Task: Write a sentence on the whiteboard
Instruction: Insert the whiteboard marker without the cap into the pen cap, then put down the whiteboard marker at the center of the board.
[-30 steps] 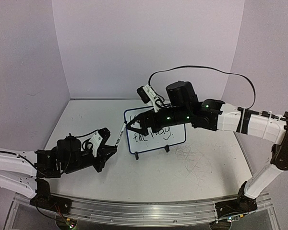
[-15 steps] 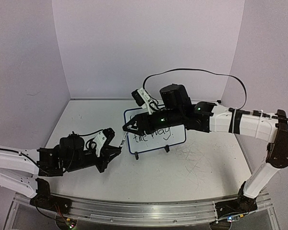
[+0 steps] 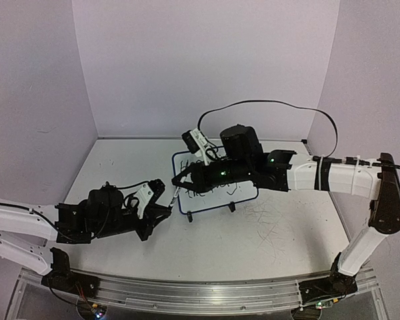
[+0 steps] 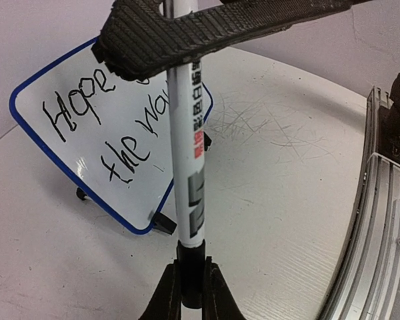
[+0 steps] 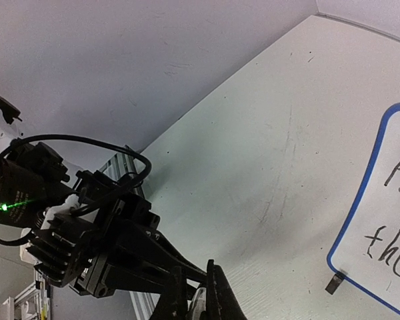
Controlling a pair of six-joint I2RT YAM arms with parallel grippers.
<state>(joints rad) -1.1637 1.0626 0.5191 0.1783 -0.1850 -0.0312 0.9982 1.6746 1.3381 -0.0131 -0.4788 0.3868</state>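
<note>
White arm links [image 3: 347,175], black joints [image 3: 387,203], looping black cable [image 3: 273,102]

The whiteboard [image 3: 220,199] is standing near the middle of the desk [image 3: 267,247], leaning back on its small black feet [image 4: 163,223]. It is showing a small white rectangular face with a thin dark-blue rim and rounded corners. The face is carrying black handwriting: "Hope" on the upper line and "the wa" on the lower line. The remainder is being hidden.
</note>
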